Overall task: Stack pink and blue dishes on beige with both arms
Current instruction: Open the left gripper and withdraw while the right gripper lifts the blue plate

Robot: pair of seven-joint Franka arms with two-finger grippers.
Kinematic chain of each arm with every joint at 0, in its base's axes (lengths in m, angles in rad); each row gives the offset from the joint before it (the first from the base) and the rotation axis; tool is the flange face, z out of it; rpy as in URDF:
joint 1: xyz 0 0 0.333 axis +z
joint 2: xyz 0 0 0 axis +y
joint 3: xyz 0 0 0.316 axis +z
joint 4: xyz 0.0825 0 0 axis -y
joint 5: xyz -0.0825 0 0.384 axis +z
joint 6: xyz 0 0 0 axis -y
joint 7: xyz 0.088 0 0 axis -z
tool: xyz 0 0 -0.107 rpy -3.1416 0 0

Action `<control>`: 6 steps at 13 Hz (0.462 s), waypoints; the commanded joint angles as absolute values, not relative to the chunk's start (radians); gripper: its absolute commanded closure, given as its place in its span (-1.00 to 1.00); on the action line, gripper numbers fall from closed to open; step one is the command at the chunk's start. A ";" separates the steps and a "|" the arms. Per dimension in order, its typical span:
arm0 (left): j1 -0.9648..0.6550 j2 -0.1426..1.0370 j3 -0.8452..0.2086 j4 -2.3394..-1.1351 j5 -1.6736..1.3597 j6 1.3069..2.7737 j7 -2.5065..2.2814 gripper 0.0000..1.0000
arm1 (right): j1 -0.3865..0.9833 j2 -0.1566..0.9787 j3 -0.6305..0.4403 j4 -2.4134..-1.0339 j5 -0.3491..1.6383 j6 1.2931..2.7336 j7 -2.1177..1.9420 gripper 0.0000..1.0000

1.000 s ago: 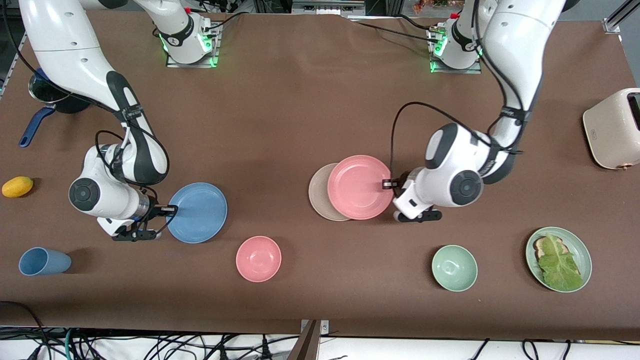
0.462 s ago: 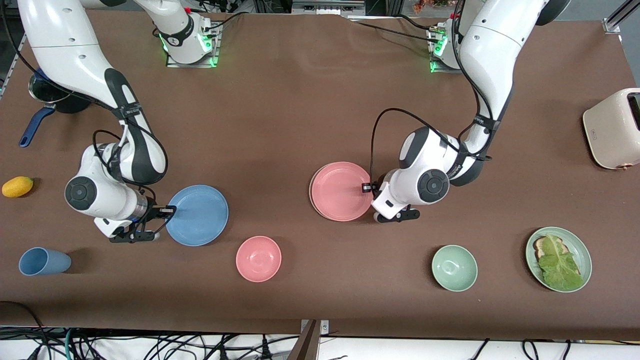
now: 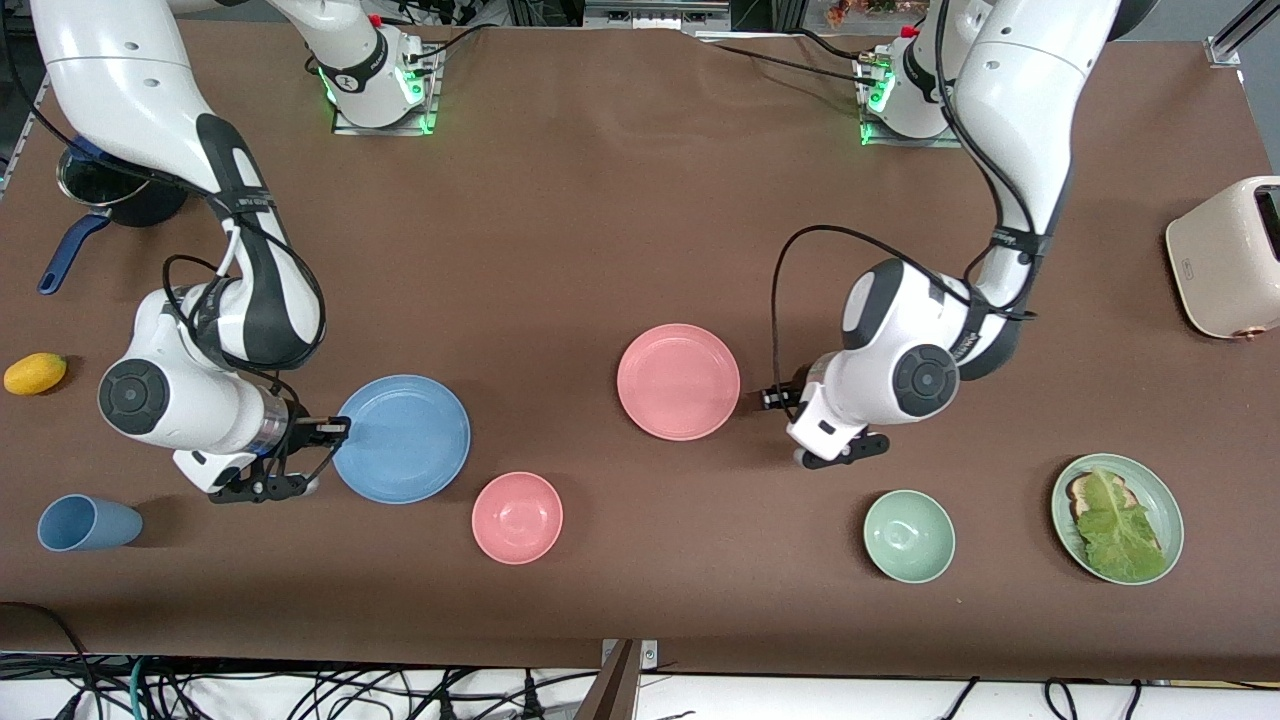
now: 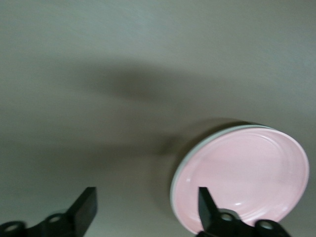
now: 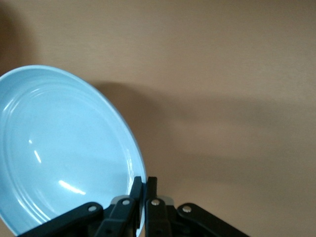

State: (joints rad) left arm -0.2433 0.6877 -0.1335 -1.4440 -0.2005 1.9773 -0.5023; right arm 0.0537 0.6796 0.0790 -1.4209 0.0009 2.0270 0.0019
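The pink plate lies flat at mid-table on the beige plate, which it covers in the front view. In the left wrist view only a pale rim of the beige plate shows under the pink plate. My left gripper is open and empty, a short way off the pink plate toward the left arm's end. My right gripper is shut on the rim of the light blue plate. That plate is raised off the table, with its shadow beneath it.
A small pink bowl sits nearer the camera than the blue plate. A green bowl, a green plate with lettuce and a toaster stand toward the left arm's end. A blue cup, a yellow fruit and a pot stand toward the right arm's end.
The left gripper lowered the pink plate fully over the beige one, let go and drew back. The right gripper has raised the blue plate a little.
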 commanded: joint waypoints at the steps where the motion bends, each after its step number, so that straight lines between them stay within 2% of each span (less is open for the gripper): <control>1: -0.197 0.651 -0.130 -1.457 -0.164 1.915 -0.505 -1.00 | 0.116 0.673 0.086 -1.317 -0.005 1.898 0.088 1.00; 6: -0.066 0.600 -0.126 -1.454 -0.077 1.760 -0.329 -1.00 | 0.314 0.649 0.089 -1.289 0.052 1.865 0.443 1.00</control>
